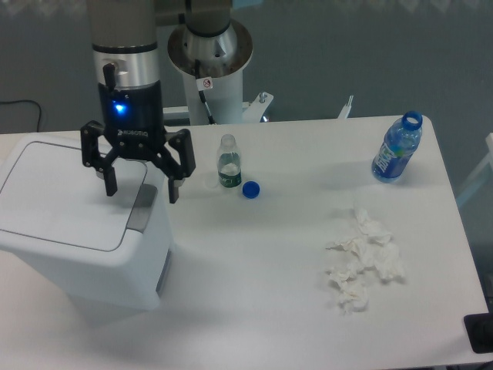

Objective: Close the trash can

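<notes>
The trash can (77, 231) is a large boxy white bin at the left of the table. Its flat white lid (62, 193) lies down flat on the top. The grey latch tab (141, 206) sits at the lid's right edge. My gripper (142, 190) hangs open and empty just above that right edge, its two black fingers (174, 185) spread wide on either side of the latch tab. Whether the fingers touch the bin cannot be told.
A small clear bottle (228, 162) stands uncapped near the table's middle, with its blue cap (250, 189) beside it. A blue bottle (397, 148) stands at the far right. Crumpled white tissues (362, 260) lie at the right front. The robot base (209, 54) is behind.
</notes>
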Robot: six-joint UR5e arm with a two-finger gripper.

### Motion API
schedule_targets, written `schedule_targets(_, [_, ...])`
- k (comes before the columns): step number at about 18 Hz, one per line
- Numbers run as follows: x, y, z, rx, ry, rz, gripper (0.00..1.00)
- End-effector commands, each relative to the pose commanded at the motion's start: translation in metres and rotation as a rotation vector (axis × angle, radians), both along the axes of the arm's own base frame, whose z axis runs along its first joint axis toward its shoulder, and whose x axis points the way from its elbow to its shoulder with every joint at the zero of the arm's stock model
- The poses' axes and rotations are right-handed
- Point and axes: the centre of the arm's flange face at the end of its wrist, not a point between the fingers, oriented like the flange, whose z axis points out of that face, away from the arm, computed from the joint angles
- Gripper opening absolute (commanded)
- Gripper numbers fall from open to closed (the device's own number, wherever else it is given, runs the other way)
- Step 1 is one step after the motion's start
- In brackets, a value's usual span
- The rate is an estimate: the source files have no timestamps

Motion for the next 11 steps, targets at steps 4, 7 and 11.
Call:
schedule_targets(4, [-0.041,-0.024,-0.009,-0.099,0.064,0.041,1.00])
schedule_targets(7, [-0.073,-0.048,-0.018,-0.224,0.085,0.047,1.00])
schedule_targets(11, [-0.128,-0.094,-0.033,-0.337,0.073,0.057,1.00])
